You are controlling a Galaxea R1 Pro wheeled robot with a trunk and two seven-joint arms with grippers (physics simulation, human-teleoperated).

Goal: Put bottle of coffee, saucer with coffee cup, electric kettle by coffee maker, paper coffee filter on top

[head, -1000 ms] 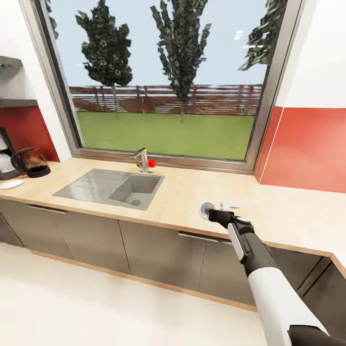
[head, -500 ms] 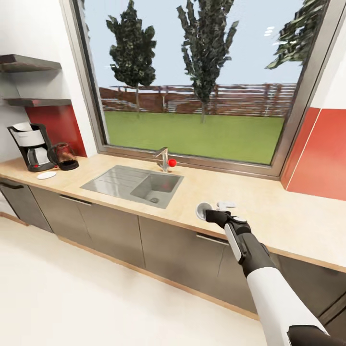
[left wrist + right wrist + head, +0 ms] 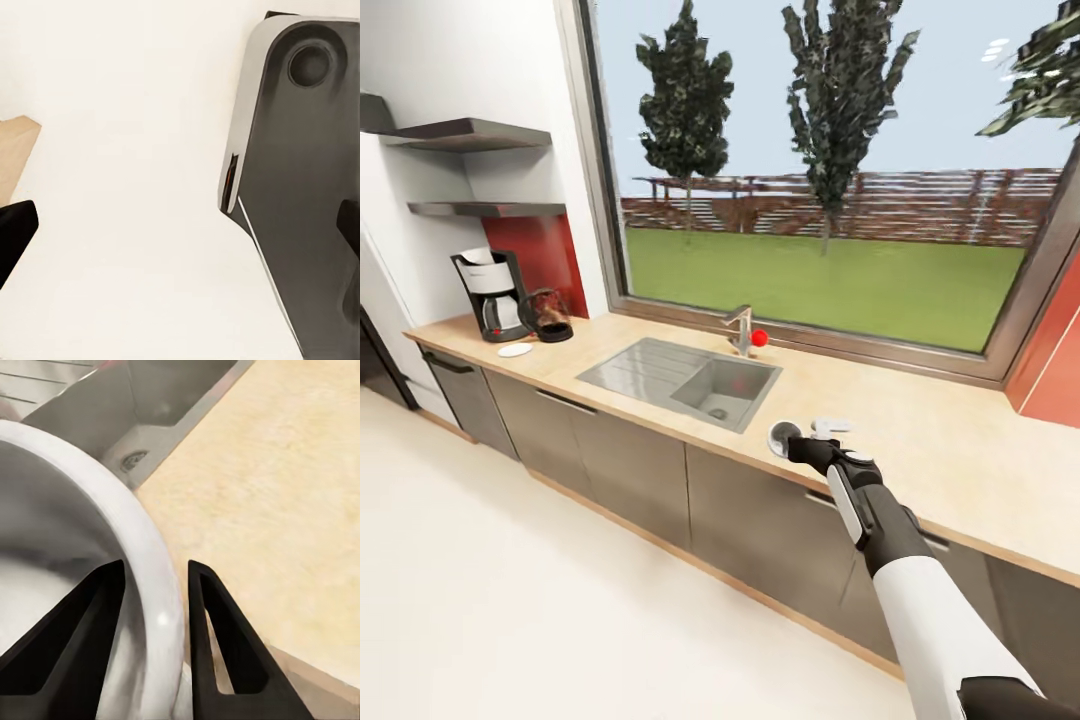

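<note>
Right now, right end effector [image 3: 797,446]: fingers pinching the cup [image 3: 783,436] rim, over the table [image 3: 920,455]
Left end effector: grip cannot be told
Far left: coffee maker [image 3: 491,294], kettle [image 3: 548,316], saucer [image 3: 514,350]

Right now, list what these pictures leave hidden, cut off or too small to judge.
- Coffee cup: right wrist view cuts off all but part of its rim, which the right gripper grips; handle unseen.
- Coffee maker: head view, too small to tell whether a filter lies on top.
- Saucer: head view, a tiny white patch, no centre ring visible.
- Left gripper: left wrist view shows dark slivers at the edges; open or shut unclear.
</note>
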